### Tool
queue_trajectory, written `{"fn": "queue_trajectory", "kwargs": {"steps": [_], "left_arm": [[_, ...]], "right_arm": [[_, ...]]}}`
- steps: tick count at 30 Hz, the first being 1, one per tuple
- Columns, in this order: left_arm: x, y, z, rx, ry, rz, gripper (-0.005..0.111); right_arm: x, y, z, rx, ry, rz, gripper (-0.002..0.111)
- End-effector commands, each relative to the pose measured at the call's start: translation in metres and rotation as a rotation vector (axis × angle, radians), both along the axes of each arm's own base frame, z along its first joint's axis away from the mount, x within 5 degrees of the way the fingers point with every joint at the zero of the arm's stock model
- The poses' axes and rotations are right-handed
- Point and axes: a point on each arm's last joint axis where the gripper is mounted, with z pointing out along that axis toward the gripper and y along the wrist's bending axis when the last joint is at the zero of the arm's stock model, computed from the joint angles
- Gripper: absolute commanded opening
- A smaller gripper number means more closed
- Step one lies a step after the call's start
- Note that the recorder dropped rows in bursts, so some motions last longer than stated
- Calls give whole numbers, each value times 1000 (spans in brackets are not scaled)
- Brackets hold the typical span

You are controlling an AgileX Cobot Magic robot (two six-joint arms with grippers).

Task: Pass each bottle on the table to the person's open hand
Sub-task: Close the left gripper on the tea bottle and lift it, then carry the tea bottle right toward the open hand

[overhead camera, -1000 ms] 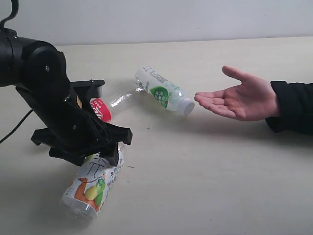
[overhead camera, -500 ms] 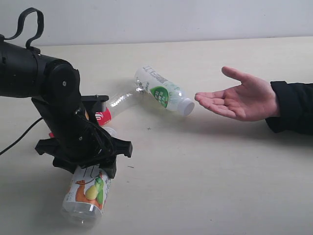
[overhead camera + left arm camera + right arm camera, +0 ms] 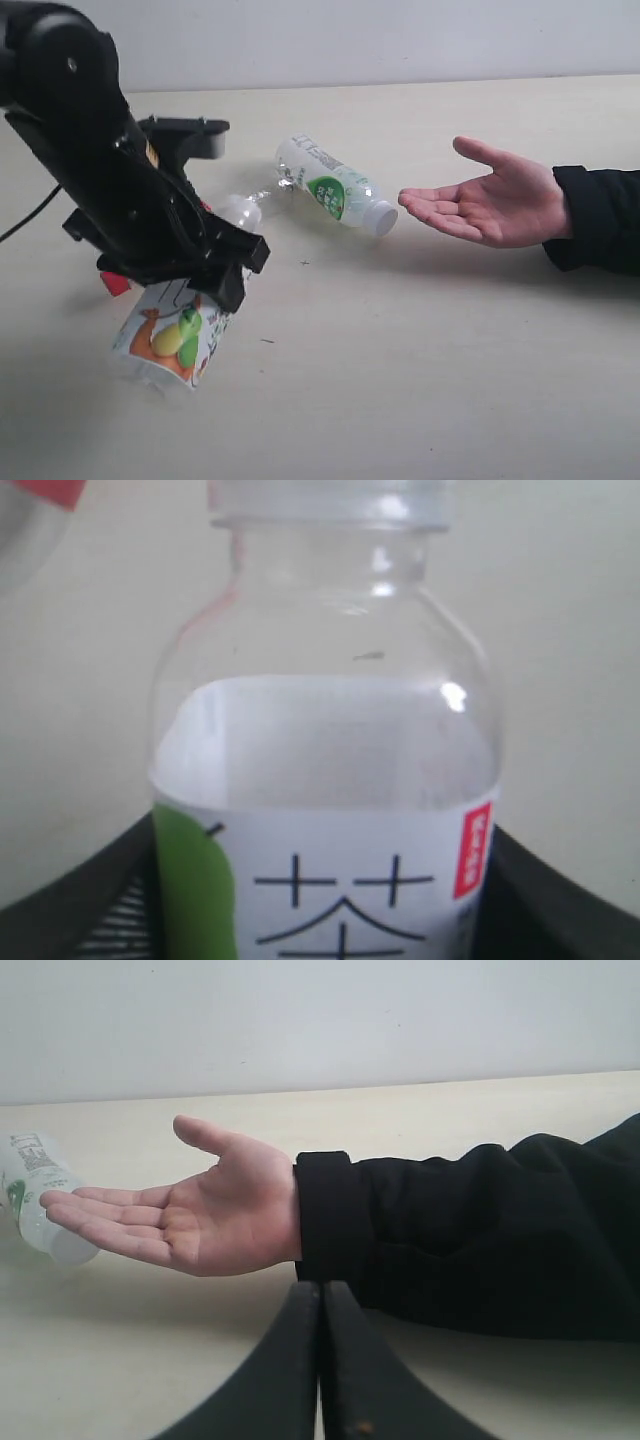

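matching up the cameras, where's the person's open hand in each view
exterior: hand at the right, palm up, fingertips close to the cap of the green-label bottle.
left wrist: not in it; the tea bottle fills the picture.
right wrist: hand beyond the shut jaws, black sleeve behind it.
shared landmark: the green-label bottle, by the fingertips in both views that show the hand.

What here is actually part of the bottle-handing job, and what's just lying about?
Part of the job: tea-label bottle, clamped in the left gripper; white-green label bottle; clear bottle behind the arm; the person's open hand; the table.
Just there: black cable; right gripper, shut and idle.
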Motion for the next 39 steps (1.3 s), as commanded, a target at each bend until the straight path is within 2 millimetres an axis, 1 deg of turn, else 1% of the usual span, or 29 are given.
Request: {"fn": "queue_trajectory", "kwargs": {"steps": [1,3,8,12,16,17,20,26,28,30,33,39], "left_arm": [[3,-5,37,-45,-116,-191,0],[6,-7,52,-63,-194,-312,0],[14,-13,76,-63,-365,-617,0],[23,-17,90,-14,-538,-864,0],[30,-17,96,87,-694,-1119,0],[33,-18,96,132,-736,-1213,0],[40,-20,96,216,-838,-1365,0],[56,-32,87,293,-978,-1486,0],[61,-36,82,310,-1016,-1500,0],[66,-42,76,362,-1046,-1554,0],[68,-56,63,437,-1070,-1650,0],[70,-93,49,469,-1087,-1771,0]], "right_arm": [[0,0,2,-1,-10,1,0],[0,0,2,-1,-10,1,0],[0,0,2,-1,-10,1,0],[0,0,2,-1,-8,1,0],[0,0,2,-1,-8,1,0],[0,0,2,-1,-8,1,0],[0,0,2,-1,-8,1,0],[0,0,2,-3,-9,2,0],[0,0,2,-3,-9,2,0],[0,0,2,-3,-9,2,0],[0,0,2,-3,-9,2,0],[0,0,2,-3,-9,2,0]]}}
